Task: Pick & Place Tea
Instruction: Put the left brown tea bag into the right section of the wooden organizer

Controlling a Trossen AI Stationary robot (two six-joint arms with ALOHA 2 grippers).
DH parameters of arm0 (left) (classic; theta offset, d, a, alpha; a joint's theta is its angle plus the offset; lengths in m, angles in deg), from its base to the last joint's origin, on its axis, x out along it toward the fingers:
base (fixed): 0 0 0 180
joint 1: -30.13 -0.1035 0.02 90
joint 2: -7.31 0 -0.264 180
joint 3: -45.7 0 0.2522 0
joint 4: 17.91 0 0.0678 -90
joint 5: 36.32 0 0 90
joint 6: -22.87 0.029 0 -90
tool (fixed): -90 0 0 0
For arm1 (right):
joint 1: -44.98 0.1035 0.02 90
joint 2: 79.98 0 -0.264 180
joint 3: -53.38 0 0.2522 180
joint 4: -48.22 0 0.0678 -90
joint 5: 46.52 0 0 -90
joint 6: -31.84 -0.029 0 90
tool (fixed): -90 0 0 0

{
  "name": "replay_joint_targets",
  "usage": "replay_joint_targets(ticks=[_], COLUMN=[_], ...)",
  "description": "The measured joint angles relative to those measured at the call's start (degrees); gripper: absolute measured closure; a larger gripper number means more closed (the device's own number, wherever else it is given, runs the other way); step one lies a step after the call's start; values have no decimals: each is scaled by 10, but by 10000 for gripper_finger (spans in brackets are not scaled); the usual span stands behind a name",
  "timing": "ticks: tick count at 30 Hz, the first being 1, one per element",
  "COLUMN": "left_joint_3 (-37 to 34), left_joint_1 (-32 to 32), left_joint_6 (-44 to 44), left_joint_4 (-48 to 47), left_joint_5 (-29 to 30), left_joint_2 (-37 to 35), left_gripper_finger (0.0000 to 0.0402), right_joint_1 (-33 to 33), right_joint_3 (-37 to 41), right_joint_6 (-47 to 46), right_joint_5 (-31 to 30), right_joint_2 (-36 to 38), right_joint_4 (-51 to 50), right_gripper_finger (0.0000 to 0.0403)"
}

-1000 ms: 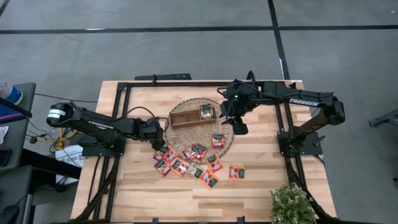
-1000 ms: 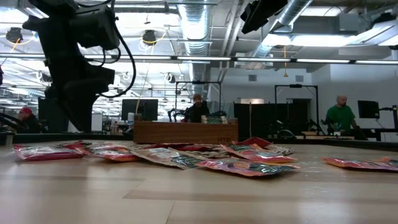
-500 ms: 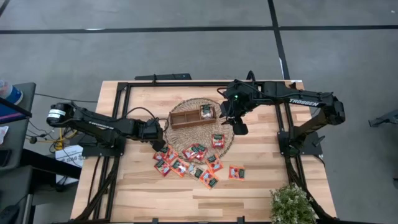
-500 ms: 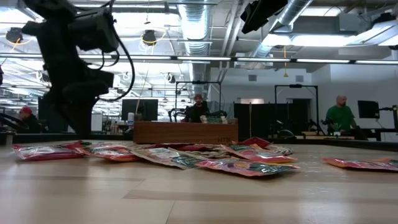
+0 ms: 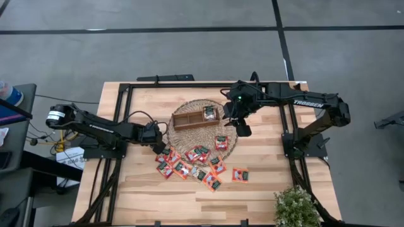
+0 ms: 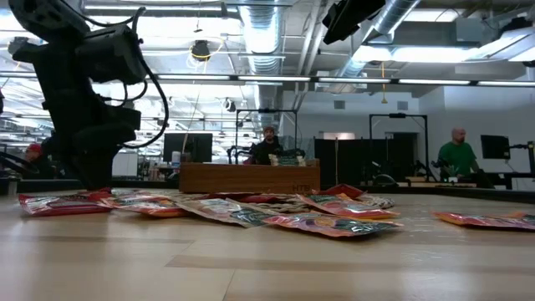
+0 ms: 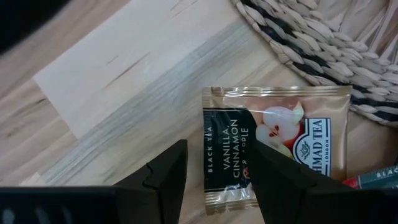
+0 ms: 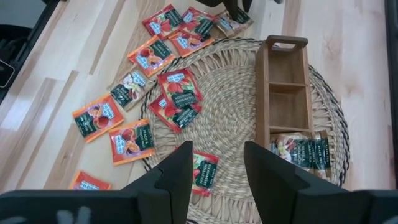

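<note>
While the left hand [image 5: 158, 144] hovers low with its fingers partly open and empty over a sachet [image 7: 273, 146] at the woven mat's [image 5: 183, 107] edge, the tea sachets [image 5: 192, 162] lie scattered across the bench [image 5: 145, 189]. Farther right, the right hand [image 5: 243, 129], partly open and holding nothing, hangs above the mat beside the wooden tray [image 5: 189, 120].

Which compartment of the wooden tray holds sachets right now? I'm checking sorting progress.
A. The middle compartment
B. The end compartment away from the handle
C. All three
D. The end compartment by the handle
B: in the right wrist view, sachets sit only in the wooden tray's end compartment away from its handle; the other two show bare wood.
</note>
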Motion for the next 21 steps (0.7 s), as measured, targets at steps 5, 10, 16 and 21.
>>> replay_joint_targets(ticks=[5, 10, 16, 21], left_joint_3=[-1, -3, -3, 8], left_joint_1=[0, 4, 20, 38], left_joint_6=[-3, -3, 6, 2], left_joint_4=[0, 21, 44, 41], left_joint_5=[12, 49, 64, 64], left_joint_2=[1, 3, 3, 3], left_gripper_finger=[264, 335, 397, 400], right_joint_1=[0, 0, 0, 0], right_joint_3=[0, 0, 0, 0], right_joint_6=[0, 0, -2, -15], right_joint_5=[0, -1, -6, -6], right_joint_2=[0, 0, 0, 0], right_joint_4=[1, 1, 2, 7], right_gripper_finger=[266, 270, 276, 284])
